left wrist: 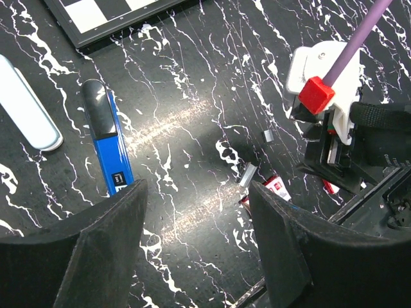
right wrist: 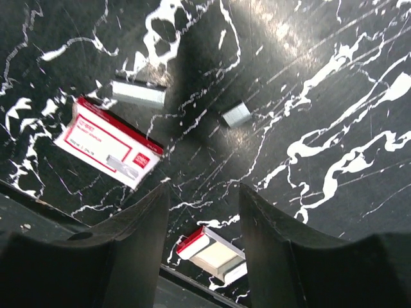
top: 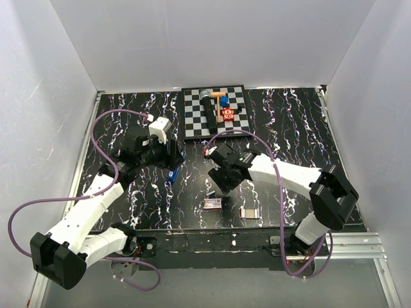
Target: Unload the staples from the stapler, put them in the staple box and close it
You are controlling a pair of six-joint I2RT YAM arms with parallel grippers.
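The slim dark-blue stapler [top: 172,174] with a black top lies flat on the black marbled table; in the left wrist view the stapler [left wrist: 109,141] is just beyond my left finger's tip. My left gripper [top: 175,162] [left wrist: 196,192] is open and empty above the table, beside the stapler. A strip of staples [left wrist: 248,173] [right wrist: 138,94] and a short piece of staples [left wrist: 268,135] [right wrist: 236,115] lie loose on the table. My right gripper [top: 217,179] [right wrist: 204,189] is open and empty, hovering above them.
A red-and-white staple box [top: 213,203] [right wrist: 109,142] and its open tray [top: 249,212] [right wrist: 212,251] lie near the front edge. A chessboard [top: 192,125] with small objects sits at the back. A pale oblong piece [left wrist: 29,106] lies left of the stapler.
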